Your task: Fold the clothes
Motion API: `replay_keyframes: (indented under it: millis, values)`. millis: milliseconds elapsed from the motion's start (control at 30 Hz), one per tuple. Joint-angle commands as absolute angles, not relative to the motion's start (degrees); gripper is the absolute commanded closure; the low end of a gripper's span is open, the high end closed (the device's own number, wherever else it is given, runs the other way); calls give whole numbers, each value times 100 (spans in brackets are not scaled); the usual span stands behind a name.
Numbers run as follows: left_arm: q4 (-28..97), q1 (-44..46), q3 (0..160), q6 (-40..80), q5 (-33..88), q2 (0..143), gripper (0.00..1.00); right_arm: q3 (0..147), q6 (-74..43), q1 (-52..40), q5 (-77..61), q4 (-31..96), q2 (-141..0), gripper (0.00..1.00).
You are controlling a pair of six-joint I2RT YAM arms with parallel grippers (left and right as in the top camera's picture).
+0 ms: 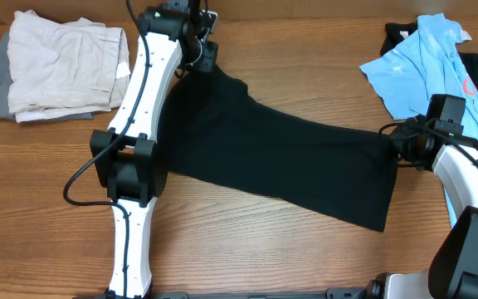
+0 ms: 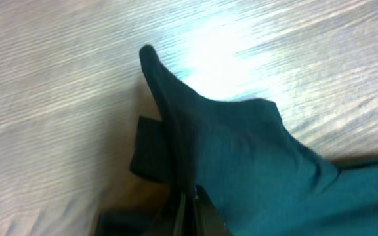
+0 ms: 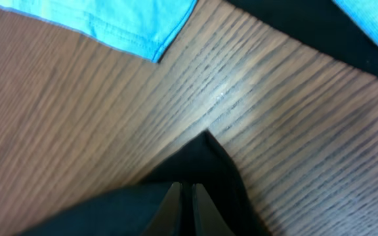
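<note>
Black shirt (image 1: 272,158) lies stretched across the wooden tabletop (image 1: 247,249). Our left tool (image 1: 208,61) is clamped tight on its far left corner; our right tool (image 1: 393,143) is clamped on its right edge, near the light blue polo (image 1: 421,66).

We look straight down on the brown wooden table (image 1: 264,249); both wrist views sit close, sharing its black fabric shirt (image 1: 280,154).

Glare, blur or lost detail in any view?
Overhead: sharp, evenly lit; black shirt is a near-featureless mass. Left wrist: soft focus, strong glare on the table beyond the shirt's tip. Right wrist: slightly blurred, faint sheen on the table; blue polo clear.
</note>
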State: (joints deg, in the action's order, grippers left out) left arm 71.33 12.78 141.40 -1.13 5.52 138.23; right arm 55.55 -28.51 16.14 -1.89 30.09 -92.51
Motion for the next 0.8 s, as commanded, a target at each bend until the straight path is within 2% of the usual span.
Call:
replay_keyframes:
  millis: [0, 300, 500, 767]
  values:
    - [7441, 1310, 14538, 401, -40, 13764, 96, 5675, -2902, 1643, -119, 3068, -9080, 96]
    - [8331, 1304, 14608, 1695, -1828, 13758, 96, 5675, -2954, 1643, -117, 3277, -8621, 96]
    - [8547, 1306, 14610, 1752, -1846, 13677, 96, 5677, -3028, 1643, -119, 3562, -8097, 96]
    - [9282, 1286, 14610, 2453, -1859, 13244, 96, 5675, -3030, 1643, -126, 4191, -7531, 96]
